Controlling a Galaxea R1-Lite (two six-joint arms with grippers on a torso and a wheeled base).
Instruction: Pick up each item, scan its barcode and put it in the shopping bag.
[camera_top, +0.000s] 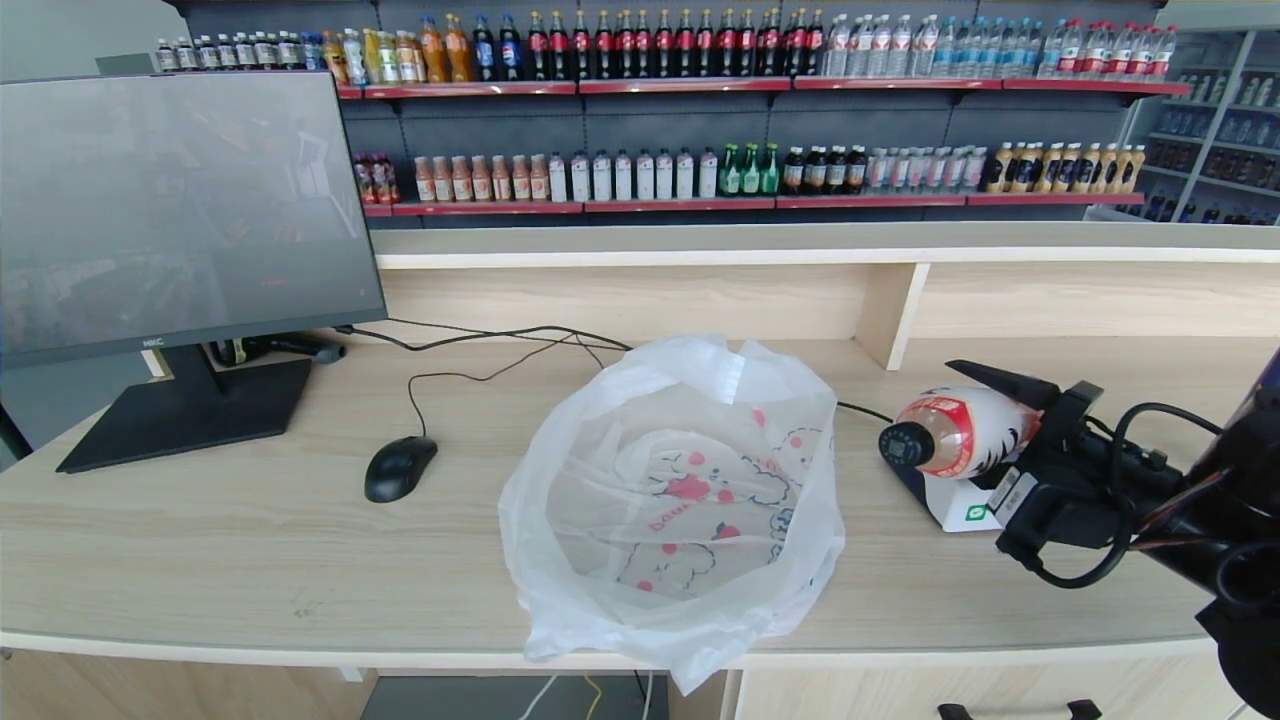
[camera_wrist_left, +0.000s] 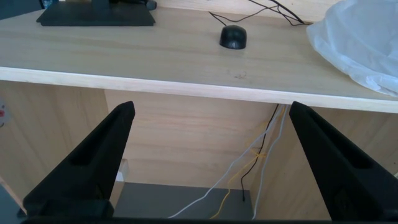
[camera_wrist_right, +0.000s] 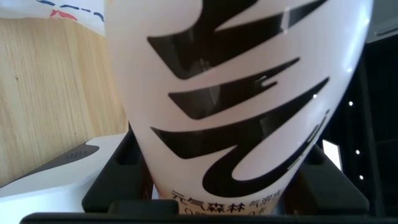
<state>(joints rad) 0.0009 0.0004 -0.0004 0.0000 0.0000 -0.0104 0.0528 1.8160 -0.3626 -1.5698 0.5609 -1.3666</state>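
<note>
We are holding the bottle (camera_top: 955, 432) over the scanner (camera_top: 950, 505).
Our right gripper (camera_top: 1000, 430) is clamping it sideways at the bag's (camera_top: 680, 500) 3 o'clock — left gripper (camera_wrist_left: 211, 112) is hanging wide open, empty, below the counter (camera_top: 250, 540) edge.

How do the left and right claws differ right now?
The left claw is open and empty; the right claw is shut on a striped bottle. The left claw sits below the counter edge; the right claw is above the counter, by the barcode scanner. Both have black fingers.
</note>
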